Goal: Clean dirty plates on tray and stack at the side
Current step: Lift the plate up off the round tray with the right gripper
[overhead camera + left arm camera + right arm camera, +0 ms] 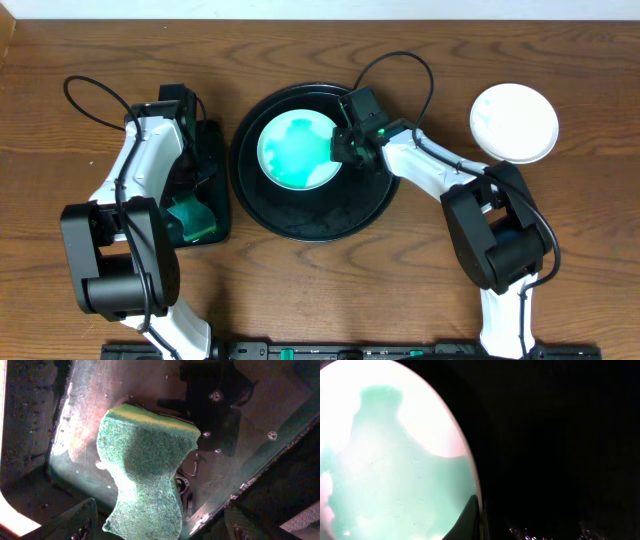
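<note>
Wooden table (300, 300): sponge (145, 470) left, dirty plate (295, 150) centre, clean plate (513, 122) at the far right edge.
The left gripper (190, 205) hangs spread over the sponge. On the black tray (300, 225) the dirty plate is pale, washed with green; the right gripper (345, 148), fingers pressed together at its right rim, could slip off the slick edge.

This looks like a robotics test bench, not a kitchen. A cabled left arm (140, 170) and right arm (430, 172) stand on a wood-grain table (330, 290). A tray (330, 215), a smeared plate (295, 150) and a sponge (145, 475) are laid out like props
</note>
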`<state>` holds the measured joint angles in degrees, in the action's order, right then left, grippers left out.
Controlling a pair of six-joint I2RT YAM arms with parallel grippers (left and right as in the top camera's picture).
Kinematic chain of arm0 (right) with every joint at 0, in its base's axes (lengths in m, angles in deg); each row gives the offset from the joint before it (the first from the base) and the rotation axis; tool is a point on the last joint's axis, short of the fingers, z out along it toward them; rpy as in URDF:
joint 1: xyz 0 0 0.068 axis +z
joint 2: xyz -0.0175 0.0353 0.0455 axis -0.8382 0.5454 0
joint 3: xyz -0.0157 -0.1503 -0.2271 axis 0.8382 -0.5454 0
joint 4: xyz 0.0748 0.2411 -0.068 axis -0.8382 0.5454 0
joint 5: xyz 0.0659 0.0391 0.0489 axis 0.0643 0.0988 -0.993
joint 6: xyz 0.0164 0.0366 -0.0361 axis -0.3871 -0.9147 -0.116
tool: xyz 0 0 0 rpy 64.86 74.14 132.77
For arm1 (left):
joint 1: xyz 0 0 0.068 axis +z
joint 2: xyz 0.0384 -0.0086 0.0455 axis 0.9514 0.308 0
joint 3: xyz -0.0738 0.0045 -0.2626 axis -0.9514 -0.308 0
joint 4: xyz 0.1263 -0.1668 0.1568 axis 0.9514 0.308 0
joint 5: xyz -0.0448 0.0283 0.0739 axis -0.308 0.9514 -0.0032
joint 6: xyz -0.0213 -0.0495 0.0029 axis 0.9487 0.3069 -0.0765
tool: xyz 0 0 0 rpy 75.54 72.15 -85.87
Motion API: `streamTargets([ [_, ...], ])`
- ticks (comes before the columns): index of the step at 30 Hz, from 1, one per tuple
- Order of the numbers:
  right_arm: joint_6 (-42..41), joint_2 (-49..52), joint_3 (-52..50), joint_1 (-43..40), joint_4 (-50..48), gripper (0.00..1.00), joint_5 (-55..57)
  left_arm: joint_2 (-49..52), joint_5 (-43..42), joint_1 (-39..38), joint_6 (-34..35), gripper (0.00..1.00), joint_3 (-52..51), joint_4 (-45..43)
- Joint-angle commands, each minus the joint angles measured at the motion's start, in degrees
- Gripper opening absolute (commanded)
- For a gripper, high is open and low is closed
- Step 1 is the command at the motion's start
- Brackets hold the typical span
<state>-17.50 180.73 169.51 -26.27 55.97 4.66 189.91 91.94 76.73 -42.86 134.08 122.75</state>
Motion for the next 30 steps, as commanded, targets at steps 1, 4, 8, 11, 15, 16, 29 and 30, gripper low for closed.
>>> streamTargets([
  [1,4.7,-5.6,-0.4,0.4,-0.3,0.01,6.0,0.5,0.3,-0.1,0.3,0.82,0.6,0.3],
  [4,6.0,-7.9,-0.4,0.4,-0.4,0.01,8.1,0.5,0.3,-0.1,0.3,0.82,0.6,0.3],
  [8,6.7,-10.2,-0.4,0.4,-0.5,0.01,10.4,0.5,0.3,-0.1,0.3,0.82,0.6,0.3],
  [11,9.0,-11.7,-0.4,0.4,-0.7,0.01,13.0,0.5,0.3,-0.1,0.3,0.82,0.6,0.3],
  [15,17.1,-14.8,-0.4,0.5,-0.4,0.01,19.6,0.5,0.3,-0.1,0.3,0.82,0.6,0.3],
  [16,18.8,-15.5,-0.4,0.5,-0.2,0.01,21.4,0.5,0.3,-0.1,0.3,0.82,0.6,0.3],
  [29,43.9,-21.7,-0.4,2.1,-1.9,0.01,27.7,0.5,0.3,-0.1,0.3,0.82,0.6,0.3],
  [30,45.7,-21.7,-0.4,2.5,-2.1,0.01,28.6,0.5,0.3,-0.1,0.3,0.82,0.6,0.3],
])
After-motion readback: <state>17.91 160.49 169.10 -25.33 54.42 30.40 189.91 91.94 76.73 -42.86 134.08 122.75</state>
